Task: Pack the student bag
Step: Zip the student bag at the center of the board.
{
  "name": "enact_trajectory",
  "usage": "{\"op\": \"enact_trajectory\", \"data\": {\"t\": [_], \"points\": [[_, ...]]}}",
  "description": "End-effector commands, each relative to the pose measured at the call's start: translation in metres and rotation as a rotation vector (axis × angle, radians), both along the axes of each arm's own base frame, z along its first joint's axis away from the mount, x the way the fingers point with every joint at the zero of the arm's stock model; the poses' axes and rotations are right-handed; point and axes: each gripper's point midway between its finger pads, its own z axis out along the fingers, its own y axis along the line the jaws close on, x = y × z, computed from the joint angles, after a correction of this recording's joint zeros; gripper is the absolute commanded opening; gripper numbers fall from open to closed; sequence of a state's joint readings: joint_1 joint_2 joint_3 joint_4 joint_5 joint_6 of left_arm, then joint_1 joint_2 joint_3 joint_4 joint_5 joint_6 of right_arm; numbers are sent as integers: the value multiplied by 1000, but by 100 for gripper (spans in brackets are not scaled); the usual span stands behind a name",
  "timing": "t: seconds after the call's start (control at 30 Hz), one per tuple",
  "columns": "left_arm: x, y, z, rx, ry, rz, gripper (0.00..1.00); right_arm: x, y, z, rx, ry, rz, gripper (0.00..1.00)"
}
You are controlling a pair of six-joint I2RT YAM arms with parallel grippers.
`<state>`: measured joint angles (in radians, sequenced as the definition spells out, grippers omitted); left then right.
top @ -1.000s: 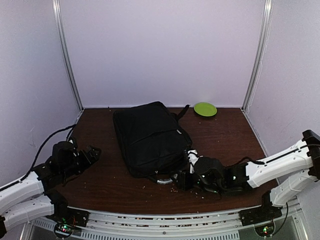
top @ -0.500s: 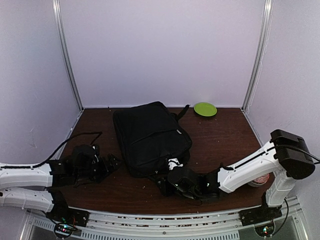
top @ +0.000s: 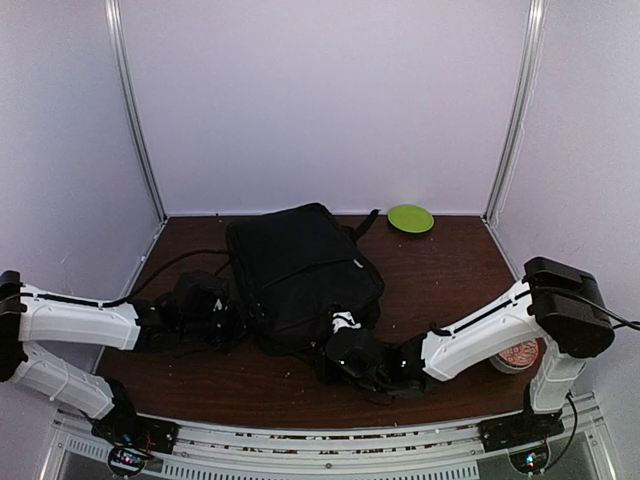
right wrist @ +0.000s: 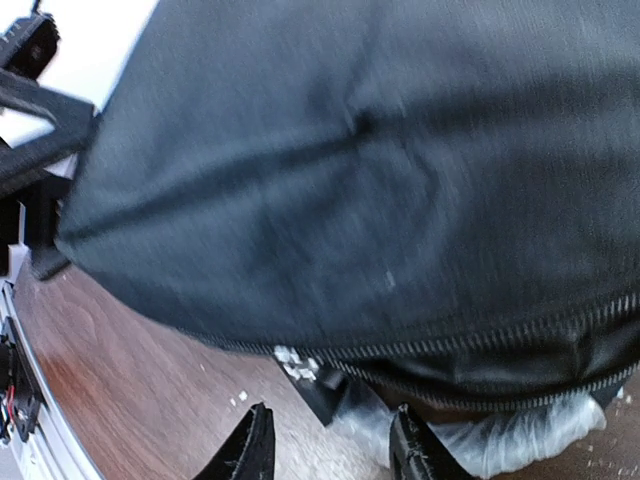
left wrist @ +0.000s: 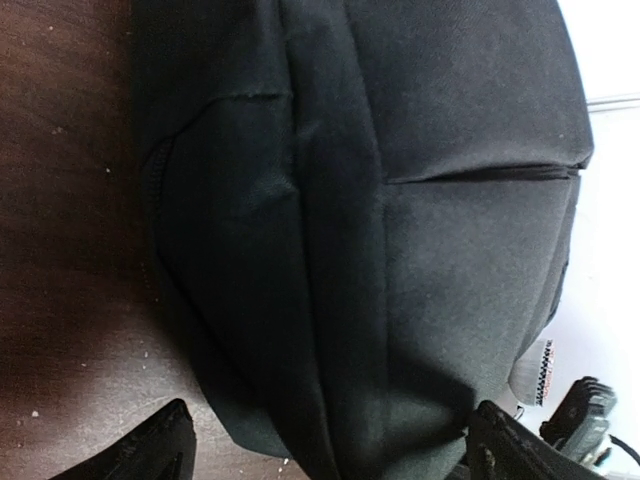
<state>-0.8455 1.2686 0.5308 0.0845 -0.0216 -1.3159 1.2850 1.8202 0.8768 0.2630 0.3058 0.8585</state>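
Right gripper (right wrist: 332,452) is half open, holding nothing, right by the zipper (right wrist: 470,338) on the near edge of the student bag (top: 300,270). Left gripper (left wrist: 325,450) is wide open at the bag's left side. The bag lies flat between them. I think it needs opening first, so next pinch that zipper.

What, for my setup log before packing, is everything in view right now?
bag: one, black, middle of the table.
plate: one, green, far right corner.
clear plastic: one piece, see-through, peeking out at the bag's zipped near edge.
round thing: one, white and reddish, near right, partly behind the right arm; kind unclear.
crumbs: several, pale, near side of the table.
table: one, dark brown.
left gripper: black, open wide, at the bag's left side.
right gripper: black, jaws apart, at the bag's near edge.
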Motion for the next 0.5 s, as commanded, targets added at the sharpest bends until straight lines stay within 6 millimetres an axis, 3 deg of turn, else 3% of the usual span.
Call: {"op": "enact_trajectory", "data": {"t": [0.0,0.47], "points": [[8,-20,17,-66,-39,-36,96,10,5,10,-6,-45,-12,39],[12,-33,15,-57,-31,-75,95,3,-10,11,-52,-103,61,45]]}}
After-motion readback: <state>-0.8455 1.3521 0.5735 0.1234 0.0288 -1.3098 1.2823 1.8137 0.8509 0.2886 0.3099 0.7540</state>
